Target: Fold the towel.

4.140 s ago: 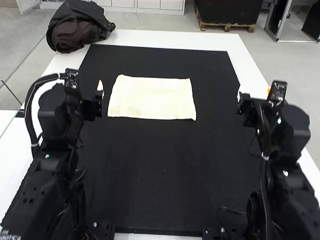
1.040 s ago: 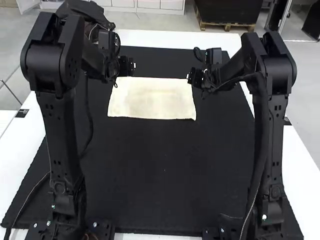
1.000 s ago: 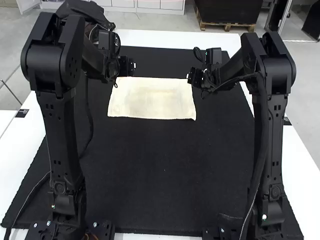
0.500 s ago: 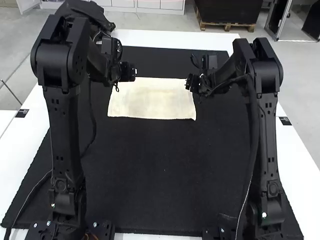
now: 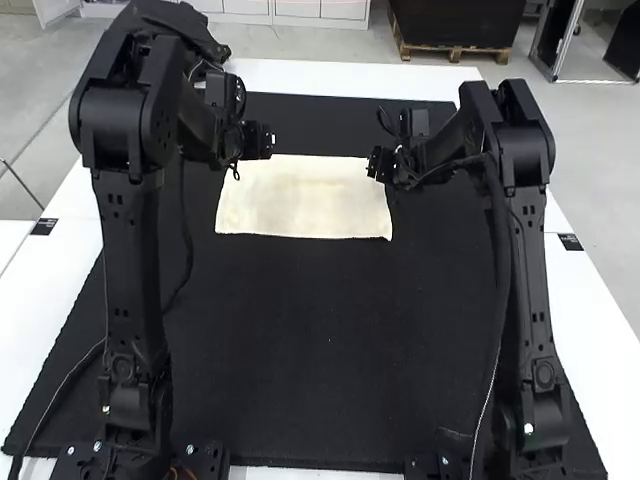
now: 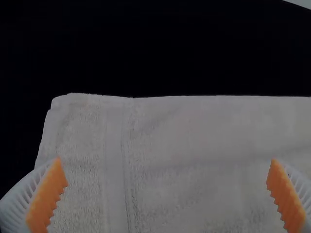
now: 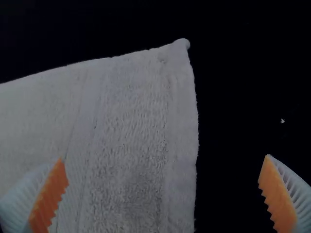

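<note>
Nearest: the left arm (image 5: 130, 250) and right arm (image 5: 535, 260) stand well this side of the towel, left arm off to its left, right arm off to its right. Black mat (image 5: 320, 350) lies under the towel and spreads all round it; white table (image 5: 30, 290) outside that.

Towel (image 5: 305, 200): pale, flat, roughly rectangular, long side crosswise, a woven band inside each short side. Slight step in the outline at its far left corner; number of layers, cannot tell.

Left gripper (image 5: 262, 142) is at the towel's far left corner, fingers wide apart with cloth in view between the orange pads (image 6: 48, 196), nothing gripped. Right gripper (image 5: 378, 164) is by its far right corner, likewise wide and empty; one finger over the towel, the other over mat beyond the right edge. Contact with cloth, cannot tell for either.

Farthest: a dark bundle (image 5: 195, 22), beyond the towel to the left.
</note>
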